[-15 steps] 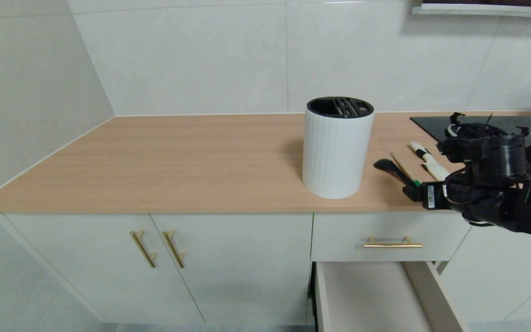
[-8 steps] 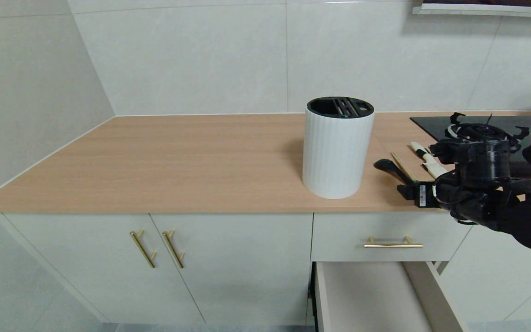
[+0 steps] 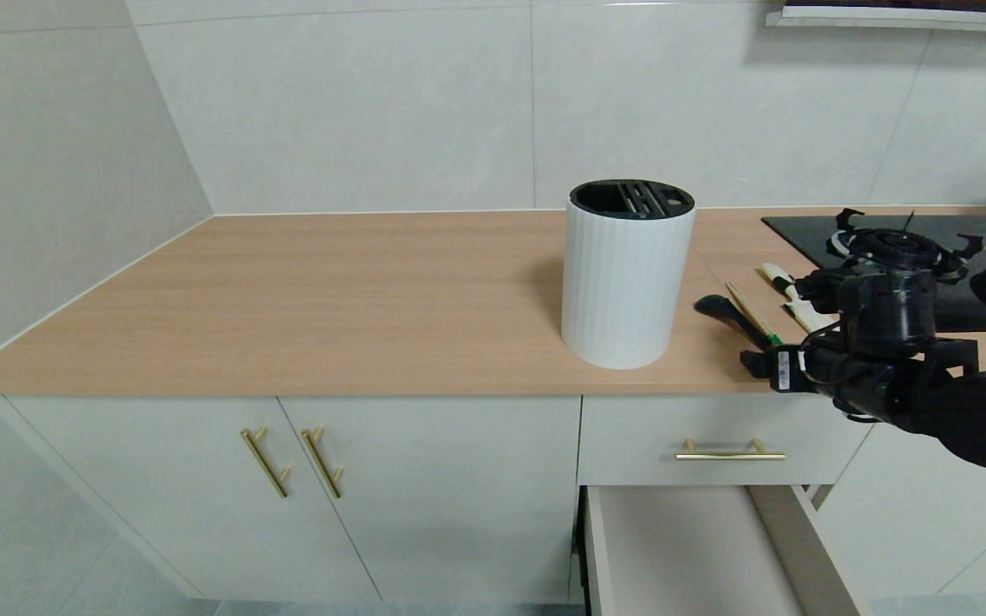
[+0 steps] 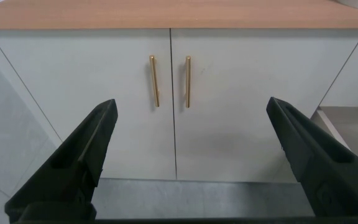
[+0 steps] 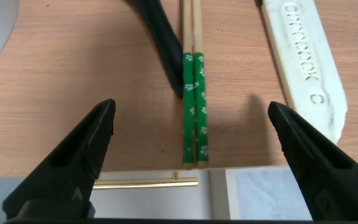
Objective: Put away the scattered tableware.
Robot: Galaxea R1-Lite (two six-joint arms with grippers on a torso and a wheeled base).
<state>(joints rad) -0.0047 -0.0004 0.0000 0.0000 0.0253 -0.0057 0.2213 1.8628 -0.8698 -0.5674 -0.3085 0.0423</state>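
Your right gripper (image 5: 190, 106) is hanging with its jaws spread wide at the front edge of the countertop (image 3: 330, 299), just over the near ends of the chopsticks (image 5: 191, 74). The pair is lying side by side, with the green-patterned ends sitting in the gap between your two fingers (image 5: 92, 155), roughly centred and touching neither. You cannot tell from these views how high the fingertips are sitting above the wood.

Just to the left of the gap, the black utensil (image 5: 160, 43) is lying with its handle against the chopsticks and angling away from you. To the right, apart from the chopsticks and nearer your right finger, the white utensil (image 5: 306, 56) is lying flat.

In the head view, the same gripper (image 3: 758, 359) is sitting at the counter edge, with the chopsticks (image 3: 750, 312), black utensil (image 3: 720, 310) and white utensil (image 3: 788, 295) stretching away beyond it. The white ribbed holder (image 3: 626, 282) is standing upright farther to its left, near but not touching the black utensil. The hob (image 3: 887, 235) is lying beyond the gripper to the right. Directly below it, a closed drawer's gold handle (image 3: 728, 453) is showing, and under that a drawer (image 3: 681, 547) is standing open.

Your left gripper (image 4: 190, 102) is also spread wide, holding nothing and facing the cabinet doors (image 4: 173, 137) below the counter.
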